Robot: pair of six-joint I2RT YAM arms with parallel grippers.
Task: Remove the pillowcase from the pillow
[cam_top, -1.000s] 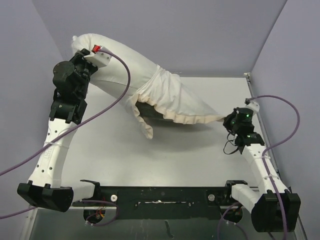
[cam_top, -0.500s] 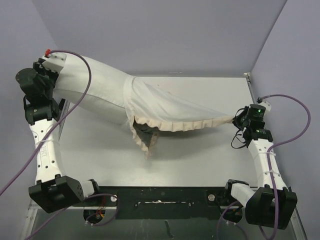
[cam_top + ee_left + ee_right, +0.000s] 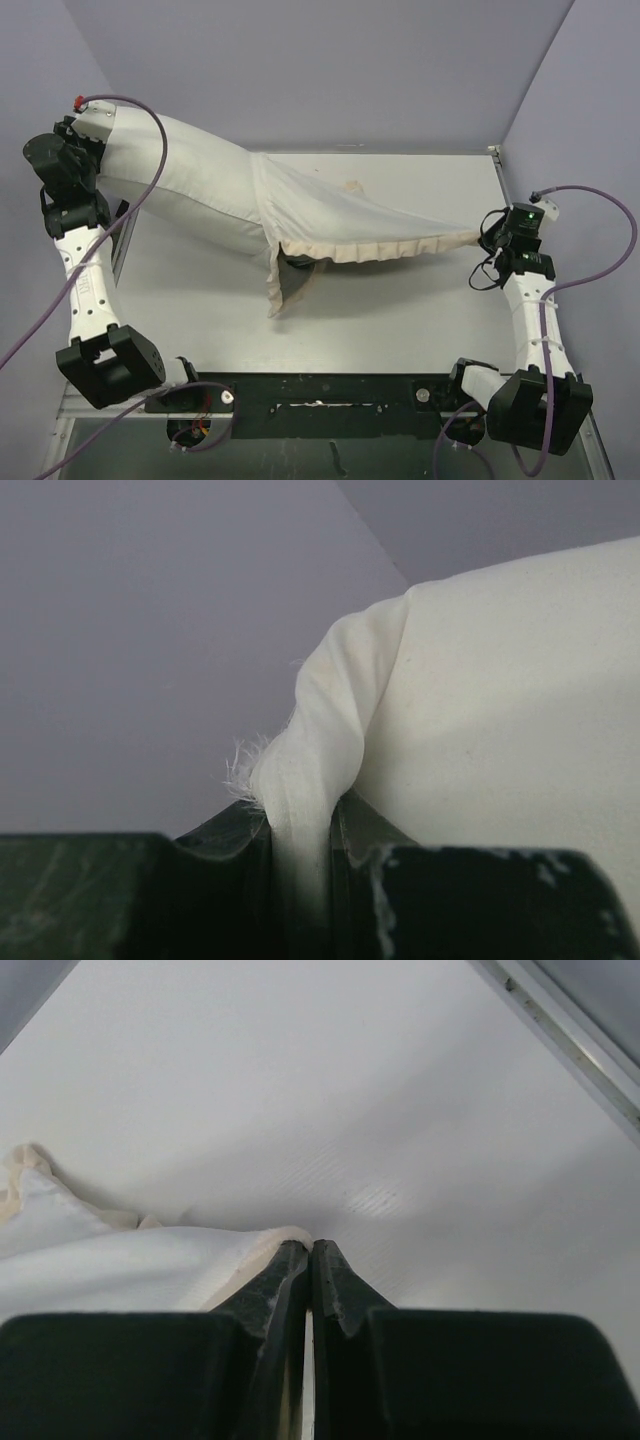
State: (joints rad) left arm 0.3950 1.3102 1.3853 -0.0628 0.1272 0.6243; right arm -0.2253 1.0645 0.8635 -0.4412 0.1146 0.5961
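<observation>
Grey walls [image 3: 300, 60] close round a pale counter [image 3: 400, 320], and across it the pillow [image 3: 190, 195] runs as one long slant, its bare end raised toward the back left and its other end tucked into the pillowcase [image 3: 340, 215]. The left hand [image 3: 300, 875] is clenched on the pillow's bare upper-left corner, a twist of white cloth pinched between its jaws. From the pillow's covered end the pillowcase stretches on along that same line, flat and taut, down to the right hand [image 3: 310, 1260], which grips the case's far corner by the peach frill [image 3: 380, 245], jaws pressed nearly together on it. Below the pillow's covered end the case mouth sags open, showing its dark inner face. So the two hands sit at opposite ends of one axis, and by my reading only a short part of the pillow sits inside; drawing the hands further apart along that line should free it.
</observation>
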